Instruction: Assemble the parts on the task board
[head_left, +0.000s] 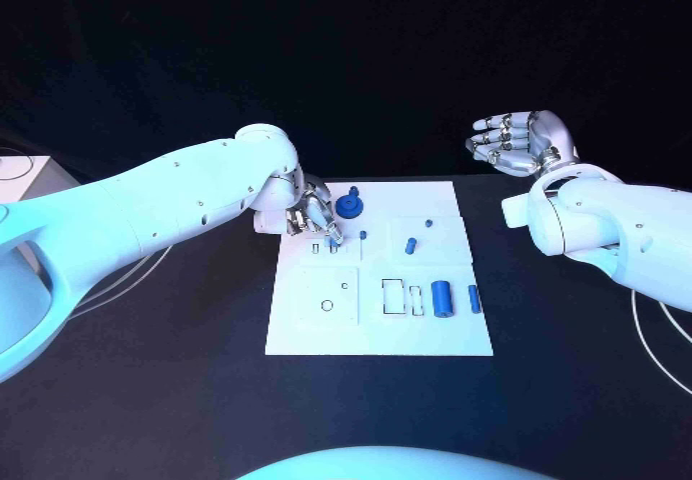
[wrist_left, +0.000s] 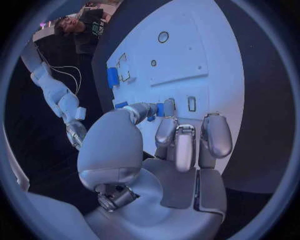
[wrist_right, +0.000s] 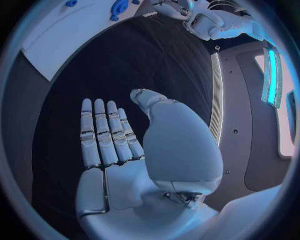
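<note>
Left hand (head_left: 312, 217) is down on the far-left part of the task board (head_left: 310, 335), fingertips (wrist_left: 167, 109) bunched around a small blue peg (wrist_left: 159, 110). Looks pinched between thumb and a finger in the left wrist view, but contact is partly hidden, so that's a judgement. A narrow rectangular slot (wrist_left: 192, 104) sits just beside the peg.

Right hand (head_left: 522, 142) is off the board, well beyond its far-right corner, above the black table (head_left: 144, 400). Fingers apart and extended, palm bare, holding nothing.

Other parts, relative to the board:
- blue knob-shaped piece (head_left: 352, 206) near the far edge, just beside the left hand
- 3 short blue pins (head_left: 411, 244) from the middle to the right of the far half
- fat blue cylinder (head_left: 443, 298) and a thin blue bar (head_left: 473, 297) near the right edge, beside a rectangular outlined recess (head_left: 394, 296)
- small round hole (head_left: 327, 304) in the left half

Handling, my read: parts look like hard smooth plastic, light, rigid, not fragile. Smooth round sides mean they can roll or slip out of metal fingertips. Best to grip pegs across the diameter near the upper end, leaving the lower end free to enter the slot. Board is a flat, matte white plate, stiff; may slide on the table if pushed sideways.
</note>
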